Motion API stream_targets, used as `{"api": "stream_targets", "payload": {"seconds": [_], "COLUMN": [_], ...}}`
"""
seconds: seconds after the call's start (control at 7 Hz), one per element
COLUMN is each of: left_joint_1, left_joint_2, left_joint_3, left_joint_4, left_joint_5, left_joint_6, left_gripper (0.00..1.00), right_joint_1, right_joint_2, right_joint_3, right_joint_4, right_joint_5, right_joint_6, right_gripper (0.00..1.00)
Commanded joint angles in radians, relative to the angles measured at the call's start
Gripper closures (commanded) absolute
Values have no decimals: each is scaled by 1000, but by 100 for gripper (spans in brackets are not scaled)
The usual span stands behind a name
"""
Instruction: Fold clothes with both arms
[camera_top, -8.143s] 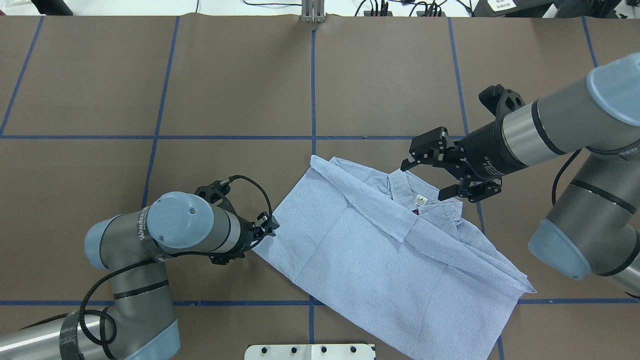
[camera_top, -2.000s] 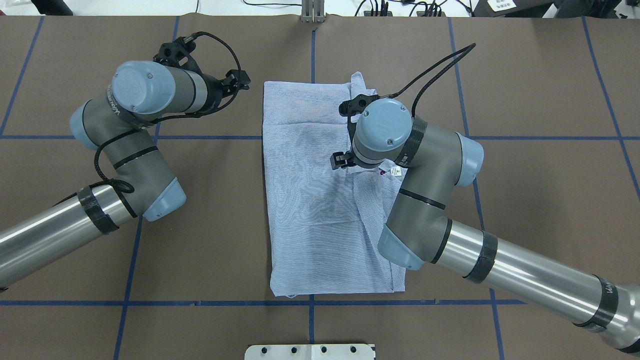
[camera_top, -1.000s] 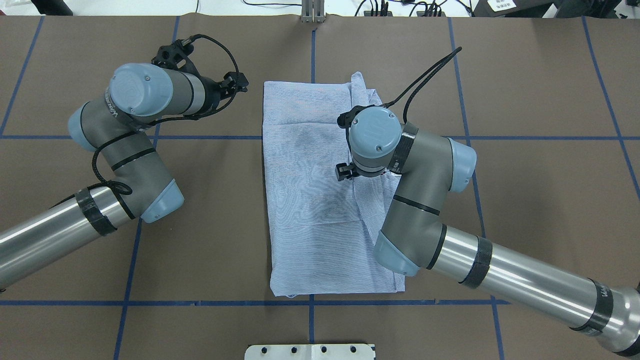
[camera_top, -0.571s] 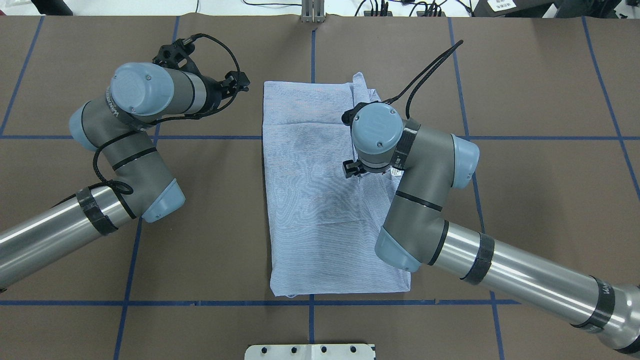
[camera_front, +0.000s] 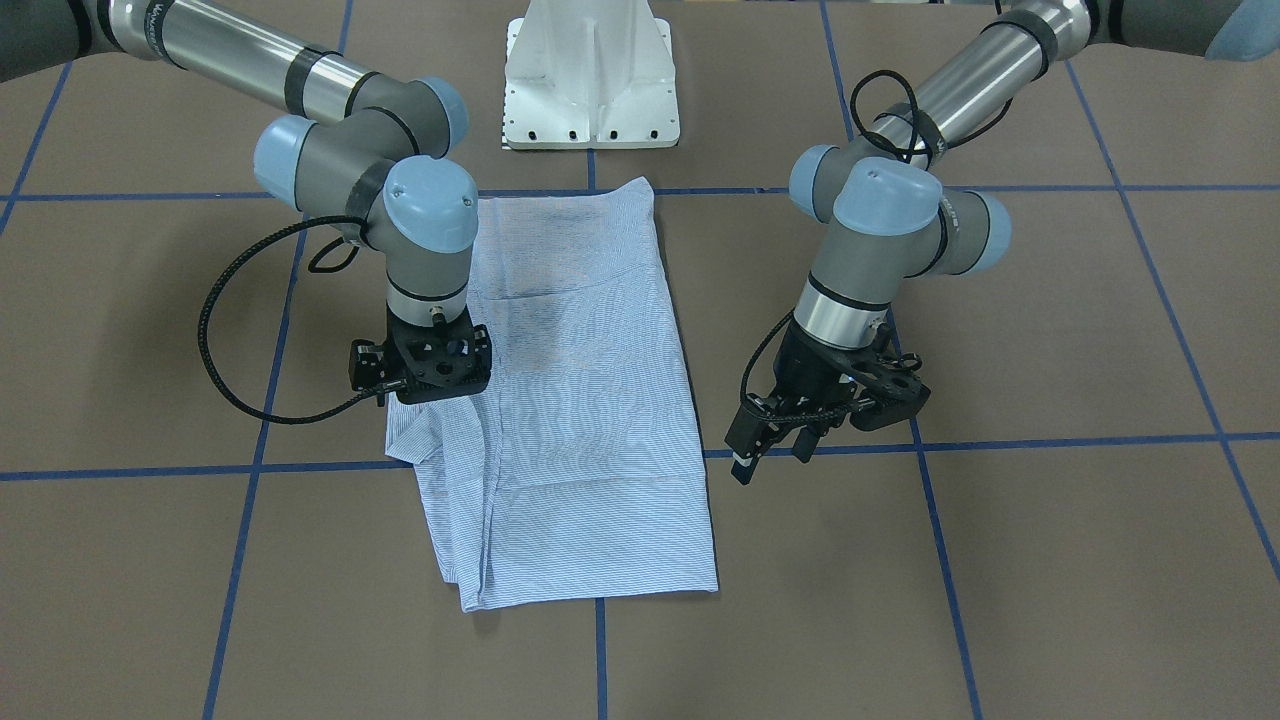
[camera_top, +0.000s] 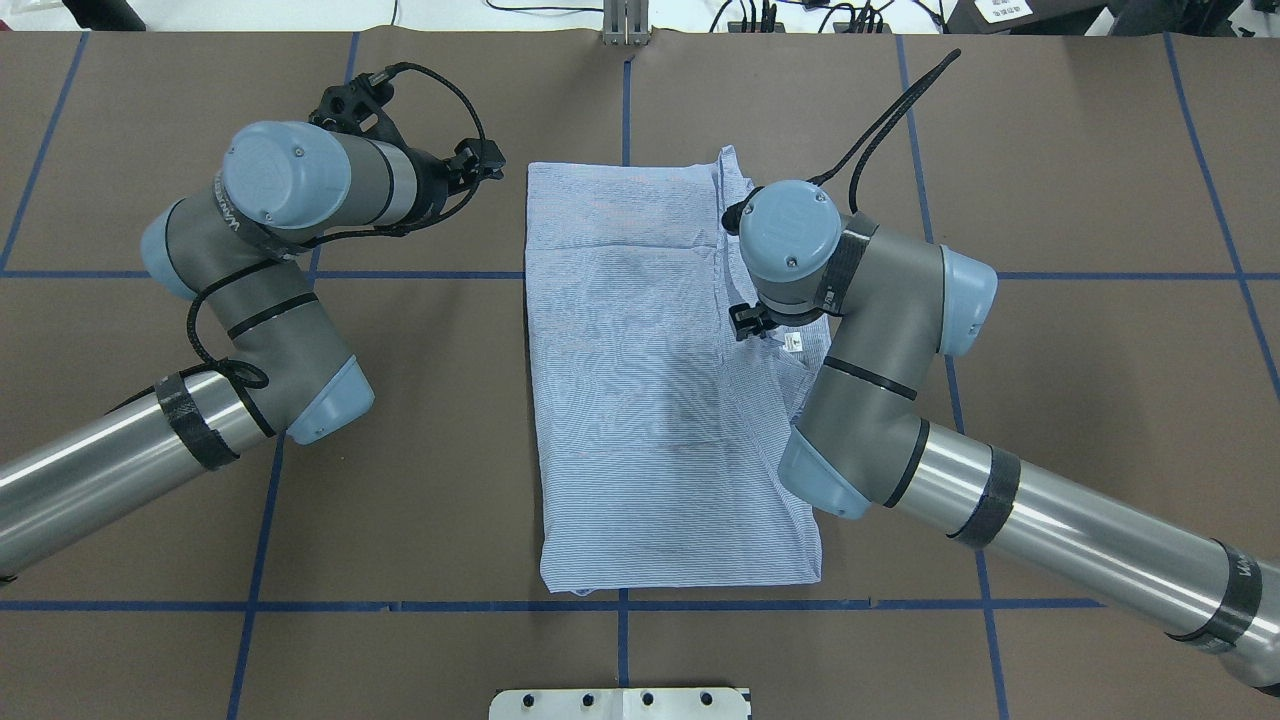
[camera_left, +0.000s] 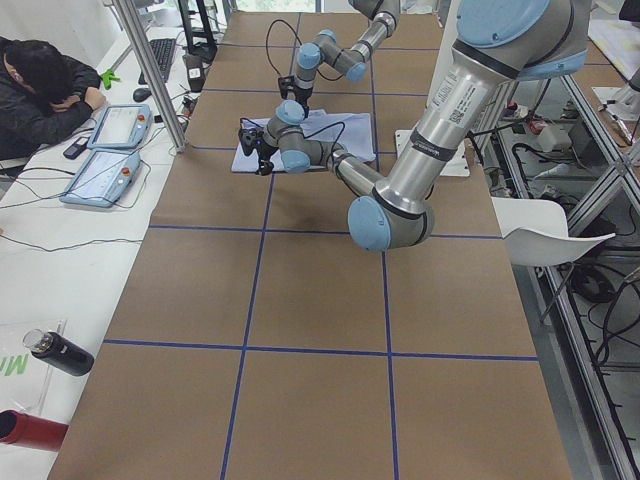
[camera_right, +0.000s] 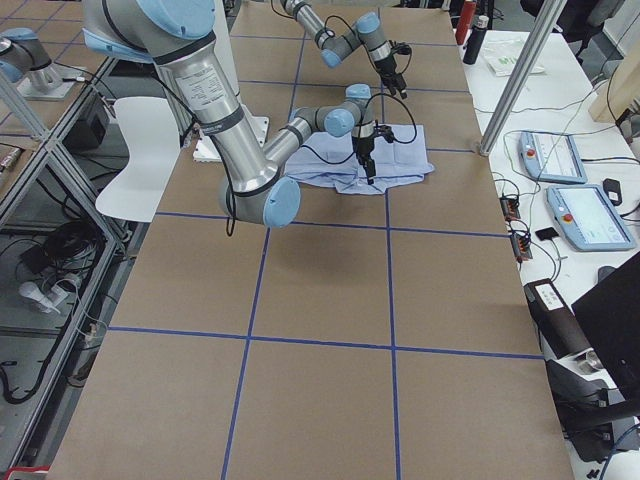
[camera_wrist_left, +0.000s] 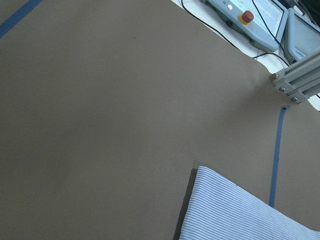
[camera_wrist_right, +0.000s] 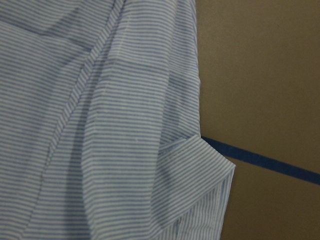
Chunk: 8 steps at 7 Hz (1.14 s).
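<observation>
Left jaws apart, front view only.

A table (camera_top: 1050, 180) covered in brown paper was crossed by a grid of dark blue tape lines (camera_top: 1100, 275). At its centre in the overhead view was a light blue shirt (camera_top: 630, 420) with fine white stripes, and a small white label (camera_top: 793, 342) at its 3 o'clock edge. The left arm (camera_top: 285, 335), at 9 o'clock, and the right arm (camera_top: 880, 400), at 4 o'clock, had silver-grey tubes and pale blue joint caps. The left gripper (camera_front: 768, 455) was black. A white base (camera_top: 620, 703) showed at 6 o'clock. In the left side view, a red cylinder (camera_left: 25, 430) showed at 7 o'clock.
</observation>
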<state>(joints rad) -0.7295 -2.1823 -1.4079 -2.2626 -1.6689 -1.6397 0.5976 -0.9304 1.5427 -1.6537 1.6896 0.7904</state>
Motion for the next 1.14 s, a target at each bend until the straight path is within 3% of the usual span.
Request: {"api": "stream_targets", "payload": {"seconds": [0.0,0.43,0.71,1.0], "left_joint_1": [1,1,1,7], "left_joint_2": [-2,-1,6,6], "left_joint_3": [0,-14,-14,-16], "left_joint_4": [0,0,0,0], "left_joint_5": [0,-27,-29,-29], "left_joint_6": [-2,-5,-5,-6], "left_gripper": [0,0,0,0], "right_joint_1": [11,24,16,-68], "right_joint_2": [-45,-117,-97,-39], "right_joint_3": [58,103,187,197], "right_joint_4": [-34,-37,-38,-34], "right_joint_5": [-1,-22,-8,-42], "right_joint_6": [-29,-82,-82,-69], "right_gripper": [0,0,0,0]}}
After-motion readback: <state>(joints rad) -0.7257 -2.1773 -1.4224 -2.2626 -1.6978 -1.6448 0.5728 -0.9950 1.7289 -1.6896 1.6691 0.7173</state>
